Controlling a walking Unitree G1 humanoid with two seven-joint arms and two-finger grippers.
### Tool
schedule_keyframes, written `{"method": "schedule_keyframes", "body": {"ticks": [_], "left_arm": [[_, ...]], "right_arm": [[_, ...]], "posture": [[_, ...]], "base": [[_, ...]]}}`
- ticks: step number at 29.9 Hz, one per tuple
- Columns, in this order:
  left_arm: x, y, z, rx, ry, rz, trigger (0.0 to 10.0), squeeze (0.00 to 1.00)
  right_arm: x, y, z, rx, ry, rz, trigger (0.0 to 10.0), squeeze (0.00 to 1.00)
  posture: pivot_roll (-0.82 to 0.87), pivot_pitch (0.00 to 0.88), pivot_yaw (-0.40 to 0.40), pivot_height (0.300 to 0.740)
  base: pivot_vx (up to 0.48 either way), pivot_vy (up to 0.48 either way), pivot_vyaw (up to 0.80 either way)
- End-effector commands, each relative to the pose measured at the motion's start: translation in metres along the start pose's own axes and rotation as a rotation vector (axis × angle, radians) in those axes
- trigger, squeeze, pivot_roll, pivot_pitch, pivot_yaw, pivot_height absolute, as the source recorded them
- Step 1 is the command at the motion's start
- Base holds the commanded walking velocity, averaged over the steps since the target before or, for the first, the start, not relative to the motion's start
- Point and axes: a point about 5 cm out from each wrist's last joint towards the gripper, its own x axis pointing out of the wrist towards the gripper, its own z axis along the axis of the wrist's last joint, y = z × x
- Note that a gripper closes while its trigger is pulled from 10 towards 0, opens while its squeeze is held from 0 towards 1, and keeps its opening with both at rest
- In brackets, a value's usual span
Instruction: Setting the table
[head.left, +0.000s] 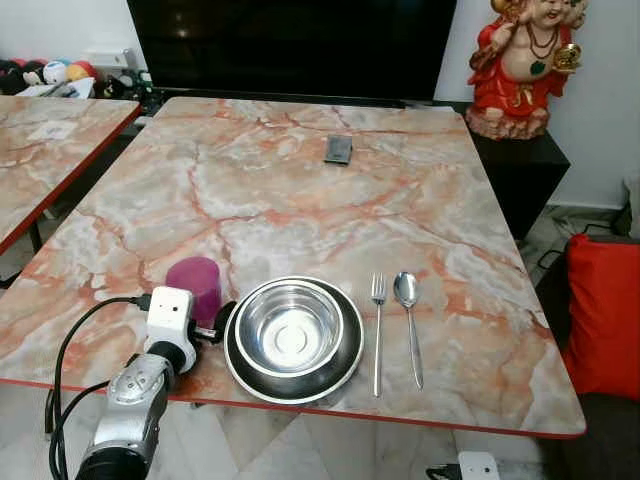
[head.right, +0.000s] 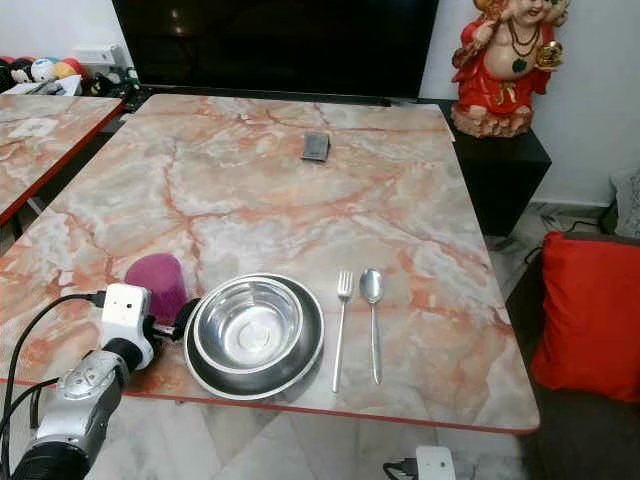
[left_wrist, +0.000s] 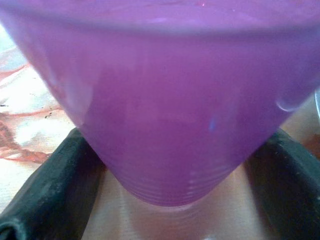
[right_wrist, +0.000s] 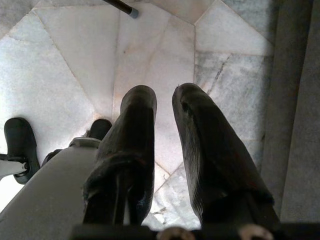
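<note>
A purple cup (head.left: 195, 283) stands on the marble table (head.left: 300, 200) near its front edge, just left of a dark plate (head.left: 243, 372) that holds a steel bowl (head.left: 292, 327). My left gripper (head.left: 207, 318) reaches in from the front left. In the left wrist view its black fingers (left_wrist: 55, 185) sit on either side of the purple cup (left_wrist: 175, 110) and press its sides. A fork (head.left: 378, 330) and a spoon (head.left: 408, 322) lie side by side right of the plate. My right gripper (right_wrist: 162, 97) hangs over the tiled floor with its fingers close together.
A small dark flat object (head.left: 338, 149) lies far back on the table. A black TV (head.left: 290, 45) stands behind, a red statue (head.left: 520, 60) on a dark cabinet at the back right. A red cushion (head.left: 605, 310) is at the right, a second marble table (head.left: 40, 150) at the left.
</note>
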Motion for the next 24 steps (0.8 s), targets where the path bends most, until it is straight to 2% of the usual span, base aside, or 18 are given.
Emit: {"method": "schedule_keyframes", "body": {"ticks": [1,3,4,5,6,7,24], "left_arm": [[-0.004,0.0,-0.004,0.033,0.023,-0.012,10.0,0.58],[-0.005,0.001,-0.004,0.035,0.022,-0.011,10.0,0.52],[-0.005,0.001,-0.004,0.035,0.022,-0.011,10.0,0.52],[-0.006,0.002,-0.005,0.036,0.022,-0.009,10.0,0.32],[-0.007,0.002,-0.004,0.035,0.02,-0.008,10.0,0.32],[-0.008,0.002,-0.004,0.031,0.018,-0.009,10.0,0.0],[-0.025,-0.004,-0.012,0.019,0.024,-0.006,10.0,0.0]], "right_arm": [[-0.002,-0.002,-0.008,0.001,0.031,-0.005,10.0,0.0],[-0.001,-0.001,-0.008,0.0,0.032,-0.003,10.0,0.0],[-0.001,-0.001,-0.008,0.0,0.032,-0.003,10.0,0.0],[-0.001,-0.001,-0.008,-0.001,0.032,-0.002,10.0,0.0],[-0.001,0.0,-0.008,-0.002,0.033,-0.001,10.0,0.0],[-0.001,0.0,-0.008,-0.002,0.033,0.0,10.0,0.0],[-0.001,0.004,-0.005,-0.01,0.031,0.011,10.0,0.0]], "posture": [[0.0,0.099,-0.012,0.74],[0.0,0.099,-0.012,0.74],[0.0,0.099,-0.012,0.74],[0.0,0.099,-0.012,0.74],[0.0,0.1,-0.013,0.74],[0.0,0.099,-0.013,0.74],[0.01,0.09,-0.014,0.74]], "base": [[0.0,0.0,0.0],[0.0,0.0,0.0],[0.0,0.0,0.0],[0.0,0.0,0.0],[0.0,0.0,0.0],[0.0,0.0,0.0],[0.0,0.0,0.0]]}}
